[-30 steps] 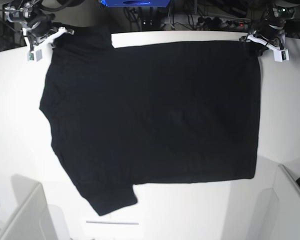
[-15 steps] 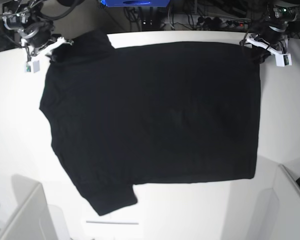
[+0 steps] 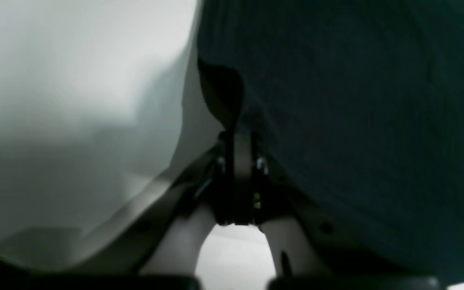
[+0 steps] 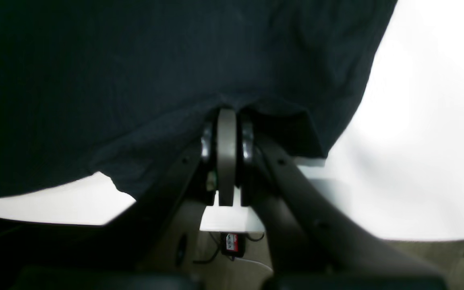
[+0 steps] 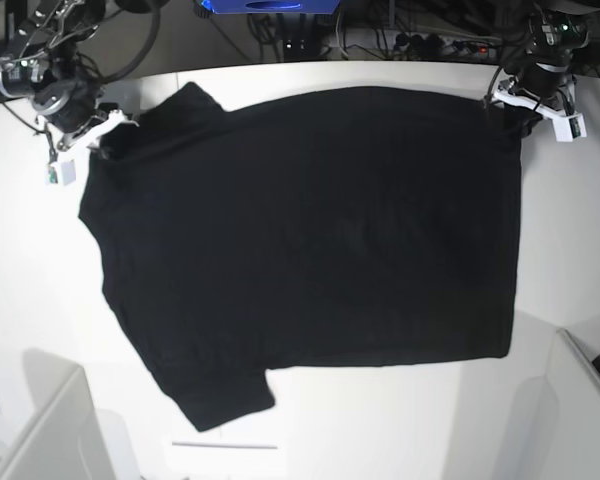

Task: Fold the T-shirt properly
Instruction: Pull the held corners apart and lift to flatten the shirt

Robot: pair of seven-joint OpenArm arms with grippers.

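The black T-shirt (image 5: 310,230) lies spread flat on the white table (image 5: 570,230), plain side up, neck to the left and hem to the right. My left gripper (image 5: 510,108) is shut on the shirt's far right hem corner; in the left wrist view (image 3: 232,121) its fingers pinch a lifted fold of the cloth (image 3: 336,100). My right gripper (image 5: 98,140) is shut on the shirt at the far left shoulder; in the right wrist view (image 4: 226,112) the black cloth (image 4: 135,72) is clamped between its fingers.
The near sleeve (image 5: 215,395) reaches toward the table's front edge. A grey box edge (image 5: 50,430) stands at the front left and another (image 5: 580,390) at the front right. Cables and a power strip (image 5: 430,45) lie behind the table.
My right gripper has pulled the far left shoulder forward and leftward, so the far sleeve now shows flatter. My left gripper has shifted slightly forward with the shirt's corner.
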